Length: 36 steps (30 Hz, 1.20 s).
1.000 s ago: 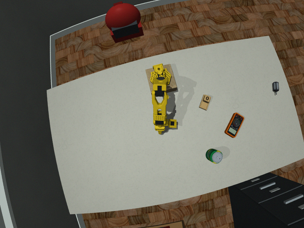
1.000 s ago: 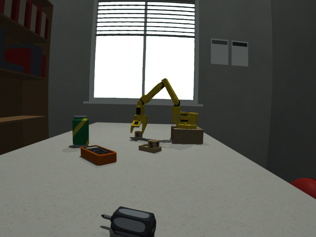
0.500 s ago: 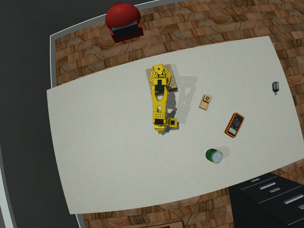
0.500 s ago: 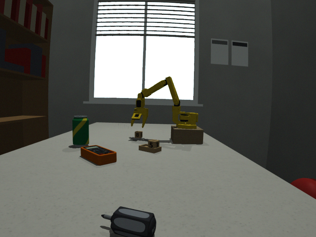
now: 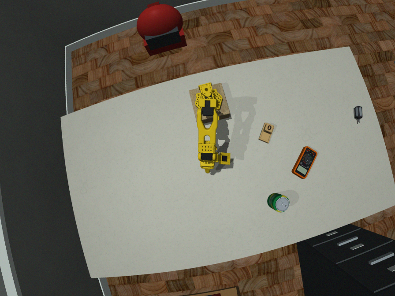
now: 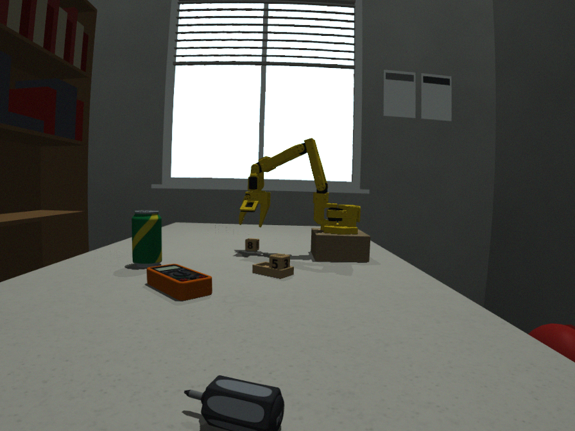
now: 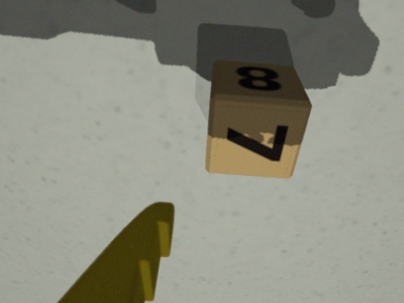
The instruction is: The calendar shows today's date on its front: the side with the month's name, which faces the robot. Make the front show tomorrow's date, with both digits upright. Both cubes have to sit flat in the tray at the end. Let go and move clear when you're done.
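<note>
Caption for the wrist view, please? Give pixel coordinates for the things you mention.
The hand's yellow finger (image 7: pixel 151 252) near a cube (image 7: pixel 252 151) showing 7 and 8.

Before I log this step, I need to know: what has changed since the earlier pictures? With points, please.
The arm has lifted, raising its jaws (image 6: pixel 250 224) away from the loose cube (image 6: pixel 251 244) (image 7: pixel 257 122), now released on the table. The tray (image 5: pixel 264 137) (image 6: pixel 262 269) and its cube stayed put.
</note>
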Motion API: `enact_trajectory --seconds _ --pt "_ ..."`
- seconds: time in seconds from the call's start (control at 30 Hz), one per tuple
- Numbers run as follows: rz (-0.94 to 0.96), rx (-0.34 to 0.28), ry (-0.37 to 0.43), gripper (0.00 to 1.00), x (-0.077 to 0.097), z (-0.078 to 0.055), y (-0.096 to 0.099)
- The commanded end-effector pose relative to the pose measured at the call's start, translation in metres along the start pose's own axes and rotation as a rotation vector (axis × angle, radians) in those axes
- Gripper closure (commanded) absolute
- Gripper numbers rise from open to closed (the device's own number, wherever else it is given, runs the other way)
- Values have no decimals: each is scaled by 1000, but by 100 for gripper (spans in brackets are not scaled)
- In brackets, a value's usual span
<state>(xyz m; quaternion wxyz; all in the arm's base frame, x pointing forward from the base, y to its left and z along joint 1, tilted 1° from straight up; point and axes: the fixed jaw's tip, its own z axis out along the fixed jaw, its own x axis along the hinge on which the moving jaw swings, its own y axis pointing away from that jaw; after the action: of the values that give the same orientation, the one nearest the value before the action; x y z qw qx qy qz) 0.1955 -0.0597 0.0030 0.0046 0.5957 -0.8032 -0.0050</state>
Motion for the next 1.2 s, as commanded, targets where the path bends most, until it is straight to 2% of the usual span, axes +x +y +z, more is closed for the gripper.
enact_trajectory --seconds 0.0,0.43,0.57,0.7,0.87,0.93,1.17 --pt "3 19 -1 64 2 -5 -2" --pt "3 21 -1 64 2 -5 -3" --pt "3 48 -1 64 2 -10 -6" --pt "3 124 -1 64 2 -24 -13" --pt "3 269 1 65 2 -52 -24" --pt "3 269 1 65 2 -52 -24" --pt "3 458 2 65 2 -91 -32"
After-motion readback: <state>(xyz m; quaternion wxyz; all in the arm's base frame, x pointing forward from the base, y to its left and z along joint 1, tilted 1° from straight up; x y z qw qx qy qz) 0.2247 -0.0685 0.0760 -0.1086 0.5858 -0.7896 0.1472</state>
